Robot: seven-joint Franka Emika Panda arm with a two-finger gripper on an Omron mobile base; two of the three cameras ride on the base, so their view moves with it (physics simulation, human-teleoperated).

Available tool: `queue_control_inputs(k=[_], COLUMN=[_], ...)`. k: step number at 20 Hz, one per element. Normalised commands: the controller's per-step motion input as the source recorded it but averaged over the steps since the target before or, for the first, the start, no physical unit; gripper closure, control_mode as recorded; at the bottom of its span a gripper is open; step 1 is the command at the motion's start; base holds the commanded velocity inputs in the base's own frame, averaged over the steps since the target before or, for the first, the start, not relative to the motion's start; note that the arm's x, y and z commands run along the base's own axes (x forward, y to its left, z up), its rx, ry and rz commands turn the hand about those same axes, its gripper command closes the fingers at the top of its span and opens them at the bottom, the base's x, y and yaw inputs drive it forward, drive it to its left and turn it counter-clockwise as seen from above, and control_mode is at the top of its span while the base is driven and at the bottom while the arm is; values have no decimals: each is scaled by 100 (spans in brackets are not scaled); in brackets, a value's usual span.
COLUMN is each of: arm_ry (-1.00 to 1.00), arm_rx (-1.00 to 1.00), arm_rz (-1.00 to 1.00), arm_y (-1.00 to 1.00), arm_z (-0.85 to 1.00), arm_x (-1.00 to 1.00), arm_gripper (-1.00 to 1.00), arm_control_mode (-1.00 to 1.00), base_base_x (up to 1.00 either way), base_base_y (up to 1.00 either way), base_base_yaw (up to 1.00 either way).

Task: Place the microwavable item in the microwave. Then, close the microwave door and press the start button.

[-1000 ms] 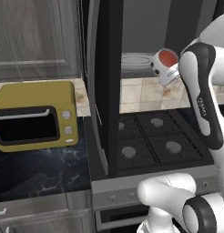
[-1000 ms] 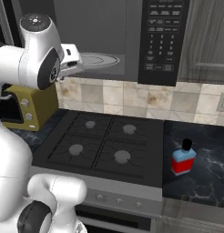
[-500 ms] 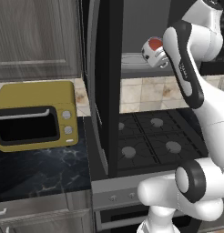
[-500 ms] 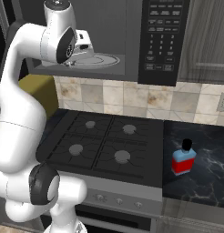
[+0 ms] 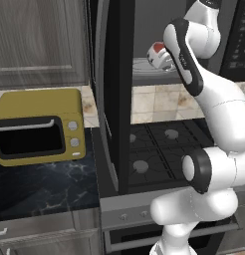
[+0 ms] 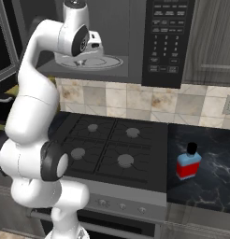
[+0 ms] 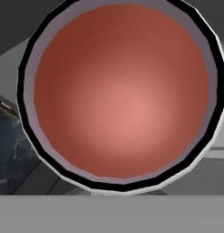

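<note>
The arm has swung up and in since a second ago, carrying the mug from out in front of the microwave door's edge to the mouth of the cavity. The microwave (image 6: 121,42) sits above the stove, its cavity open, and the microwave door (image 5: 114,94) hangs wide on the left, edge-on to the left base camera. The round glass turntable (image 6: 100,61) lies on the cavity floor, right under the hand.

The mug (image 5: 158,54) hangs in the air at the cavity's front edge, just above the turntable's near rim, not yet resting on it. The left base view shows its red inside turned outward, so it looks tipped, mouth toward the hand. In the hand view the mug's reddish bowl faces straight up the camera's line, which puts it directly ahead of the fingers.

The gripper (image 6: 95,40) is clamped tight on the mug, apparently at its rim, though the contact itself is hidden. My read: the next move is down and slightly deeper, toward the turntable's centre, levelling the mug before release.
</note>
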Motion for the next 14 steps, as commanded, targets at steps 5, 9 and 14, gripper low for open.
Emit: queue_control_inputs(k=[5,9,14], arm_ry=[2,2,5], arm_rx=[0,0,0], arm_rz=[0,0,0], arm_y=[0,0,0], arm_z=[-36,-28,-14], arm_x=[61,64,49], arm_gripper=[100,100,100], arm_control_mode=[-100,-100,-100], base_base_x=[0,0,0], base_base_y=[0,0,0], base_base_yaw=[0,0,0])
